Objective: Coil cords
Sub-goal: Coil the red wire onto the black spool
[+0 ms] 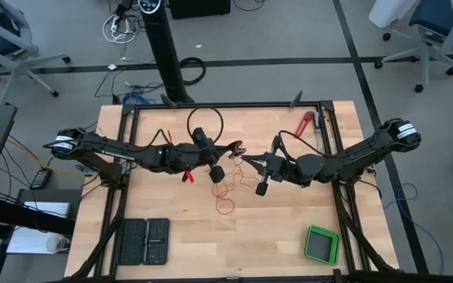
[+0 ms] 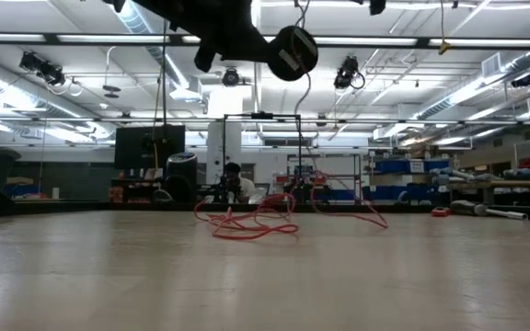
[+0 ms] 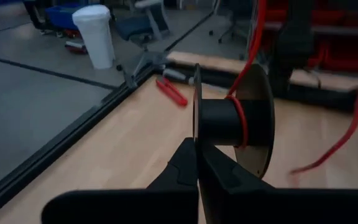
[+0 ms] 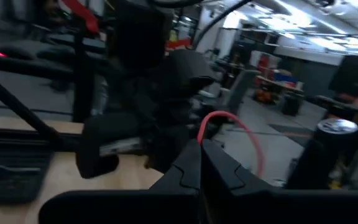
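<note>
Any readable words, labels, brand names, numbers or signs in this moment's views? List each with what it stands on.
None can be read in any view.
Left arm: pale marks near its base, too small to read.
Right arm: pale marks near its base, too small to read.
Green box: no lettering visible.
Black spool: wound with the red wire, no label visible.
Shelves in the room behind the table: anything printed there is too small and blurred.

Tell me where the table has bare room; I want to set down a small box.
Free: bare wood between the black tray and green box, and beside the red-handled tool. Crowded: the middle, where the left gripper and right gripper meet over the red wire.
</note>
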Controlling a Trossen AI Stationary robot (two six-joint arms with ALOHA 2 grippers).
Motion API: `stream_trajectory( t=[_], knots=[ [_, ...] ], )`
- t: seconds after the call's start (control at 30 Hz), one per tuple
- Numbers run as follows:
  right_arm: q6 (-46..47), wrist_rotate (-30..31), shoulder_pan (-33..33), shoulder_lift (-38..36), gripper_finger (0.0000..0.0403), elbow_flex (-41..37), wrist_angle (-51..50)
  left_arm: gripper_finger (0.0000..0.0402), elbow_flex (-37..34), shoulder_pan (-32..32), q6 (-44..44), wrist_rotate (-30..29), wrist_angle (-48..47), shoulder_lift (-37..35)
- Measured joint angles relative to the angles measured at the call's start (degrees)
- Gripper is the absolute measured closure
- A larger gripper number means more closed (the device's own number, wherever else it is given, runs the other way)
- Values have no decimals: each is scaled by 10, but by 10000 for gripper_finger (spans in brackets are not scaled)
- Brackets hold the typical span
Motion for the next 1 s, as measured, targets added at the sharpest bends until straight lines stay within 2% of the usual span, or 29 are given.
stream_trajectory(
  t=[0.17,0.4,0.6,0.77,1.0],
  knots=[
    [34,-76,-14,19,403,1,-1,401,0,0,-4,0,62,20],
    [48,-91,-23,28,403,1,-39,400,0,0,-34,0,120,22],
    [65,-73,-33,28,403,0,-81,400,0,-1,-85,17,172,22],
    [72,-32,-34,28,403,0,-123,400,0,-1,-130,39,192,22],
    [80,5,-25,9,403,0,-244,400,0,-1,-121,80,192,10]
  ],
)
